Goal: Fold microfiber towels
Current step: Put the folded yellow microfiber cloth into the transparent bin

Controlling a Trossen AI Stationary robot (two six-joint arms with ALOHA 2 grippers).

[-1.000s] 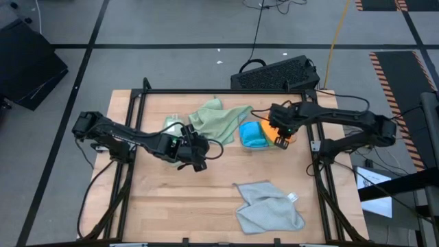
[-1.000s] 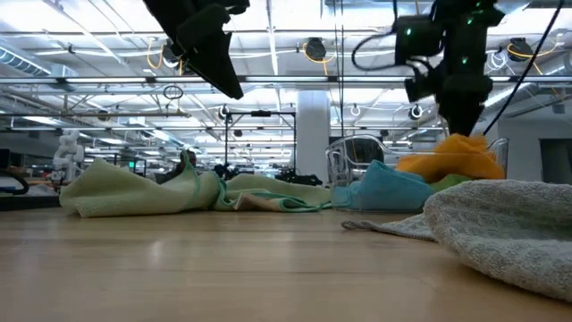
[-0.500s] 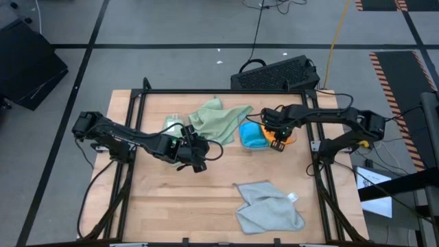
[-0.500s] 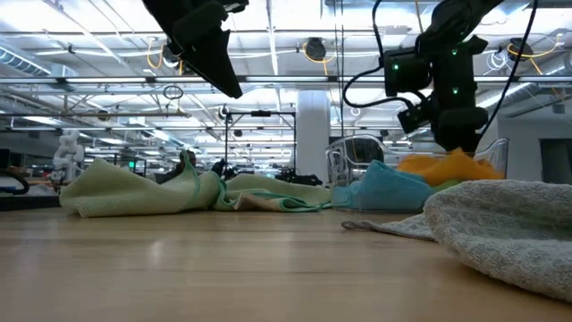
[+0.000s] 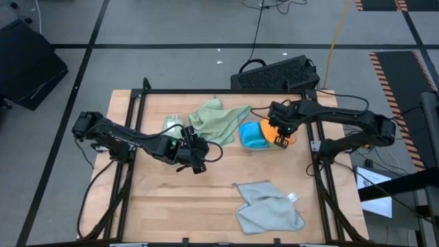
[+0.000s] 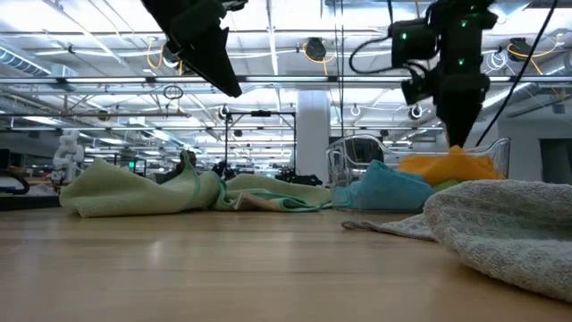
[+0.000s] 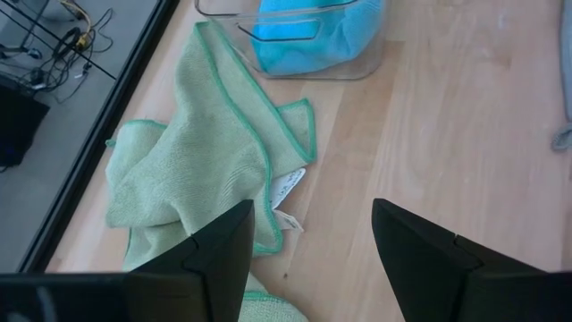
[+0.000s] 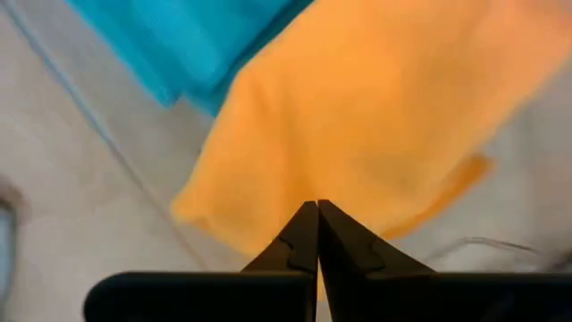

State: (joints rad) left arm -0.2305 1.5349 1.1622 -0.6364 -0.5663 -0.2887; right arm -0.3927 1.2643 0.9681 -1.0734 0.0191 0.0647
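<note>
Right wrist view: right hand (image 8: 316,234) pinched closed, tips hiding part of orange towel (image 8: 357,116)

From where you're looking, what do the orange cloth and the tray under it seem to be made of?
Orange cloth: soft, matte, fuzzy fabric, likely microfiber; it slumps in loose folds. Tray: clear, glossy, rigid-looking, probably plastic; the blue cloth shows through its wall.

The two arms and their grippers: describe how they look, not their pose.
Both arms are dark, jointed links trailing black cables. The left gripper has two broad, dark, angular fingers. The right gripper has dark fingers tapering to a point; green lights glow on its wrist housing in the low view.
</note>
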